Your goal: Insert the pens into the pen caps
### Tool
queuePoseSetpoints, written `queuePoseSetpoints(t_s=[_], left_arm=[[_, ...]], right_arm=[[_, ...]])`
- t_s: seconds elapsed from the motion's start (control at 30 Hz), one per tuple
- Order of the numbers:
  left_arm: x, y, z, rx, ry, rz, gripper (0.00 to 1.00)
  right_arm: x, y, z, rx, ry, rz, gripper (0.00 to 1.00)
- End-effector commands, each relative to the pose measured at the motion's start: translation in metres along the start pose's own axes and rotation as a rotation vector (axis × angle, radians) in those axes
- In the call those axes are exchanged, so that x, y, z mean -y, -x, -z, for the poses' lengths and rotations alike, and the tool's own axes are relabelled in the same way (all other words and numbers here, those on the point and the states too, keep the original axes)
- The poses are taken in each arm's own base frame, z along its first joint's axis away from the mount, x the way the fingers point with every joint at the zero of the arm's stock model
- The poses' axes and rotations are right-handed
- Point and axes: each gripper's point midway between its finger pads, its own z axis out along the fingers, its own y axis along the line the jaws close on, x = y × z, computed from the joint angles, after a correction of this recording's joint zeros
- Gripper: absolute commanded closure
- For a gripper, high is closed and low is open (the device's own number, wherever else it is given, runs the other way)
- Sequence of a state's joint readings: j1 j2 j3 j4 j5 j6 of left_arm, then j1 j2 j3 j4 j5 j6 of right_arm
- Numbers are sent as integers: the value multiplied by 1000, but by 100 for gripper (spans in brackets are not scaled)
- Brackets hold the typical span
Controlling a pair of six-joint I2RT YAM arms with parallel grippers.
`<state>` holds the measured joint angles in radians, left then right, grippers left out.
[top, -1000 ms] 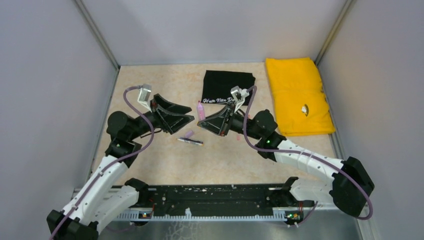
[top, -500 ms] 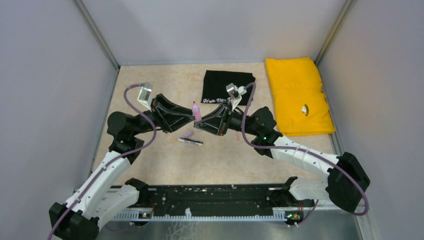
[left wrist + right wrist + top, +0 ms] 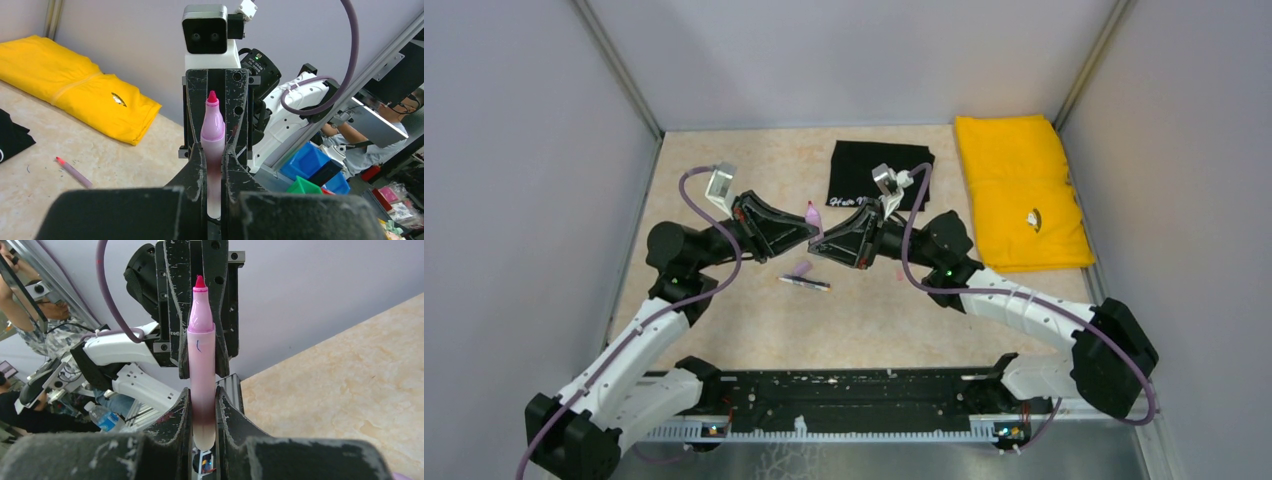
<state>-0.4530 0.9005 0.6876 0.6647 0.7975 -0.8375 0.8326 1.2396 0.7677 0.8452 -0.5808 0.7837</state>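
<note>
Pressure from both sides holds the pale pink plastic marker pen (image 3: 212,132) aloft beside the black folded cloth (image 3: 879,170), left fingers (image 3: 194,170) and right fingers (image 3: 178,415) clamped on its lower barrel, which looks light, stiff, slippery, best pinched mid-barrel.

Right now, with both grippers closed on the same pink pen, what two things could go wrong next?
1. The left gripper and right gripper both clamp the pink pen. If either arm moves before one releases, the pen could twist, slip or drop.
2. The purple cap lies well below the grippers, beside the black-and-white pen. A low arm might knock them away.
</note>
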Motion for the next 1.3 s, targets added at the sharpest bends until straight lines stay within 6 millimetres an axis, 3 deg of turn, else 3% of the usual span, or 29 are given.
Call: queuePoseSetpoints(t_s=[0.0, 0.4, 0.57, 0.67, 0.77, 0.93, 1.03, 1.27], left_arm=[[8, 2, -3, -2, -33, -50, 100], [9, 5, 1, 10, 1, -67, 100], [9, 7, 2, 20, 13, -69, 100], [8, 8, 2, 26, 21, -68, 100], [7, 7, 2, 23, 23, -60, 100], [6, 4, 3, 24, 19, -52, 69], [6, 2, 3, 20, 11, -49, 57], [4, -5, 3, -2, 5, -35, 56]], right_arm=[[-18, 13, -10, 18, 46, 17, 95], [-10, 0, 6, -1, -25, 17, 63], [-11, -2, 10, -8, -31, 21, 61], [-11, -3, 12, -11, -35, 23, 65], [-11, -2, 12, -11, -36, 26, 78], [-14, 4, 9, 6, -23, 37, 94], [-16, 8, 6, 19, -14, 40, 97], [-18, 15, 0, 42, 10, 38, 97]])
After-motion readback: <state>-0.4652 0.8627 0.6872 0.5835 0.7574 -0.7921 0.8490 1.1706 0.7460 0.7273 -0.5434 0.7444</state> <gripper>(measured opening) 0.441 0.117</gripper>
